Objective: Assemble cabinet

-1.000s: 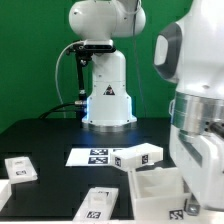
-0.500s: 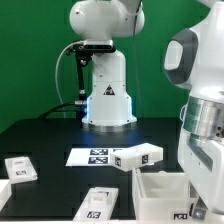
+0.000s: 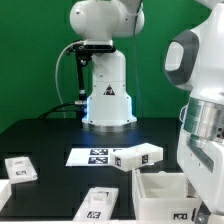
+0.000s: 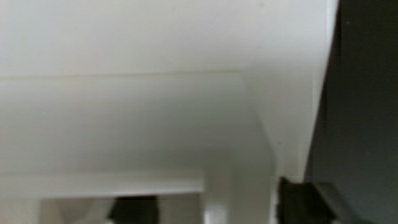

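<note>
A: Where are the cabinet parts rn?
B: All lying loose on the black tabletop point(image 3: 50, 140). The cabinet box point(image 3: 158, 187) sits open side up at the ext. view's lower right, w/ a tag on its front wall. Just behind it a tagged block point(image 3: 138, 157) lies slanted, at the end of the marker board point(image 3: 90, 156) twd the ext. view's right. Whether block and board touch can't be told.
A: And the rest?
B: A flat panel point(image 3: 98, 203) w/ tags lies near the bottom edge, to the ext. view's left of the box and apart from it. A small piece point(image 3: 20, 168) sits well off twd the ext. view's left, and an edge piece point(image 3: 3, 190) below it is cut off by the frame.
A: The arm?
B: The arm point(image 3: 200, 110) fills the ext. view's right side, close to the camera, and hangs over the box's far-right part, hiding it. The arm base point(image 3: 105, 95) stands at the back of the tabletop, in front of a green backdrop point(image 3: 30, 50).
A: Claw open or closed?
B: Slightly open. In the ext. view the arm's lower end runs out of frame and only a fingertip shows. The wrist view is a blurry close-up: mostly a white surface point(image 4: 143, 70) w/ a faint corner line, plus a dark strip point(image 4: 365, 100) along one side. Too close and soft to say which part it is
</note>
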